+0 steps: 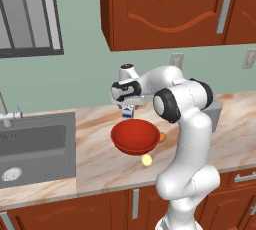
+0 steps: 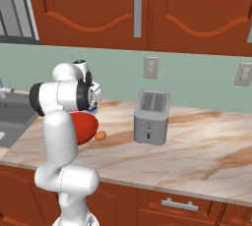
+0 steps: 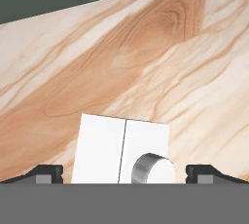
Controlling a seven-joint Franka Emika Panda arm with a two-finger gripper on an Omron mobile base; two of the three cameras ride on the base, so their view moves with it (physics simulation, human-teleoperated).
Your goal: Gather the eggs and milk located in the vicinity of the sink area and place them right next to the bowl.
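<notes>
Pincer (image 3: 124,174) jaws stand wide apart, one dark fingertip (image 3: 46,173) at each bottom corner of the hand view, with the milk carton (image 3: 121,152) between them and a clear gap on both sides, so nothing is gripped. Seen from above, the carton shows its white folded top and a grey round cap at about 5 o'clock on that top.

From the left base view, nearest the counter's (image 1: 100,166) front edge lies the pale yellow egg (image 1: 146,160), just at 6 o'clock of the red bowl (image 1: 135,136). The orange-brown egg (image 1: 162,137) sits against the bowl's rim at 3 o'clock. Behind the bowl, at 12 o'clock, the white carton with blue markings stands upright, its top tucked under the pincer, which hangs directly over it. The white arm (image 1: 185,139) rises at the counter's front and bends back over the bowl.

At 9 o'clock of the bowl, well apart, the grey sink (image 1: 35,149) is set into the counter, with its faucet (image 1: 6,114) behind it.

From the right base view, a grey toaster (image 2: 151,117) stands at 3 o'clock of the bowl, beyond the orange-brown egg. Reddish-brown cabinets (image 2: 147,9) hang on the green wall behind.
</notes>
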